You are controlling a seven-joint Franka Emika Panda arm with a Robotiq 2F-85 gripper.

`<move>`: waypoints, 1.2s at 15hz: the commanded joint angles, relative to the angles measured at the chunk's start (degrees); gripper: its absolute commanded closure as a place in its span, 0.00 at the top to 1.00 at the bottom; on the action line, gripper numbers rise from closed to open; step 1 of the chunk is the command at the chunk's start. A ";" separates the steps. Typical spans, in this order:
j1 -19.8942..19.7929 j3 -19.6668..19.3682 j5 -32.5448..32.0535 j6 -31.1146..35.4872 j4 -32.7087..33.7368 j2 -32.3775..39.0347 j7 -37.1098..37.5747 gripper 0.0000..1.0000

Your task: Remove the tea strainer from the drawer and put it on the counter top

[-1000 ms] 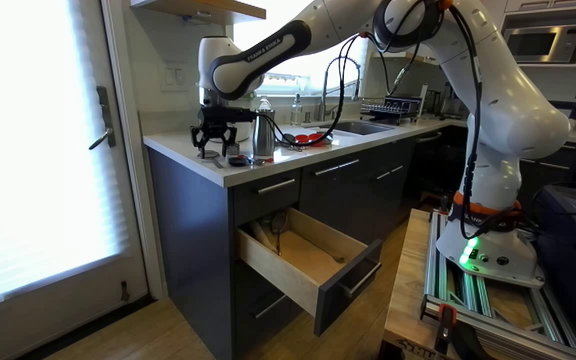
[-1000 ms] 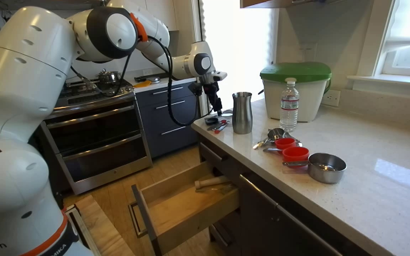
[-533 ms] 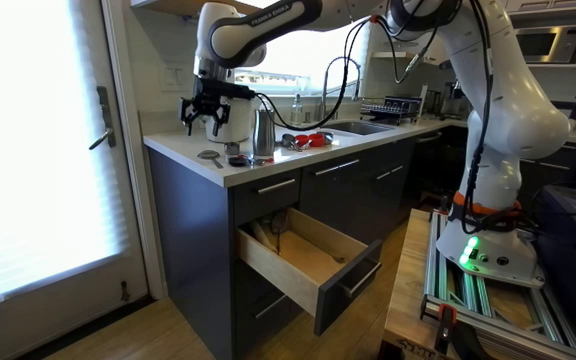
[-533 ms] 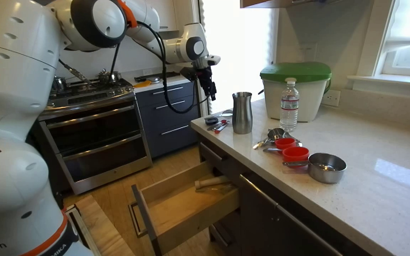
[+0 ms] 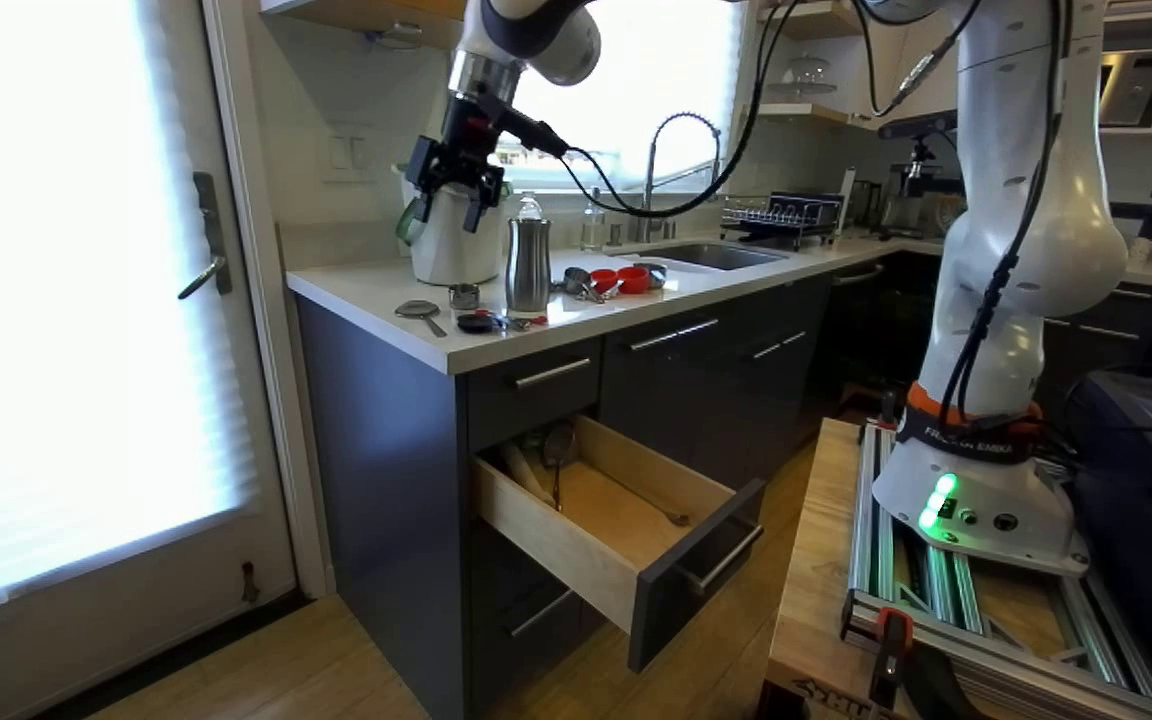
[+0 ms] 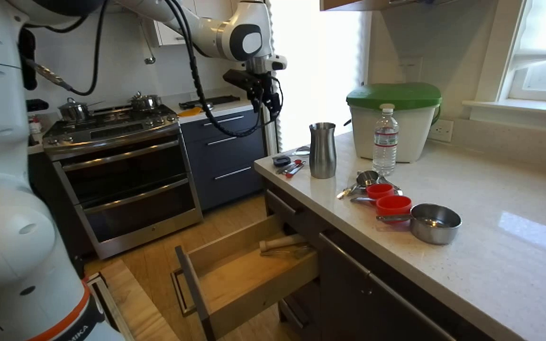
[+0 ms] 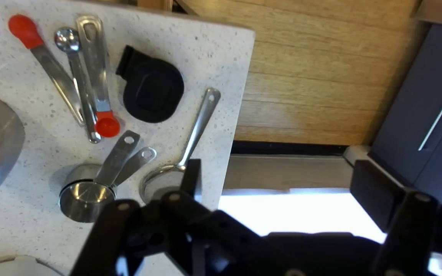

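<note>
A small metal strainer with a round mesh head and thin handle (image 7: 201,124) lies flat near the end of the white counter top (image 7: 225,57). It also shows in an exterior view (image 5: 418,310). In the wrist view my left finger covers part of its head. My gripper (image 5: 450,215) is open and empty, well above the counter top's end, and tilted. It also shows in the wrist view (image 7: 282,172). The drawer (image 5: 556,545) stands pulled out below, with a pale wooden rod (image 6: 282,242), a round-headed utensil (image 5: 558,445) and a thin-handled utensil inside.
Near the strainer are a measuring cup (image 7: 86,201), a black lid (image 7: 153,90) and measuring spoons (image 7: 84,76). A steel shaker (image 6: 323,150), a water bottle (image 6: 386,142), a green-lidded bin (image 6: 394,121) and red cups (image 6: 394,207) stand along the counter top.
My gripper has risen from close over the strainer to well above the counter top and has tilted. The strainer now lies uncovered on the counter. The drawer has not moved.
</note>
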 commanded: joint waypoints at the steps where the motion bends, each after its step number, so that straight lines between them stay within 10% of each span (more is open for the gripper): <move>1: -3.37 0.79 7.68 -2.66 -14.10 -11.86 -10.00 1.00; 14: -2.93 -2.63 10.72 -5.33 -55.11 -44.99 -12.18 1.00; 15: -3.37 -2.37 8.39 -7.71 -47.97 -38.74 -11.58 1.00; 18: -3.12 -2.52 8.99 -6.84 -53.29 -43.32 -11.51 1.00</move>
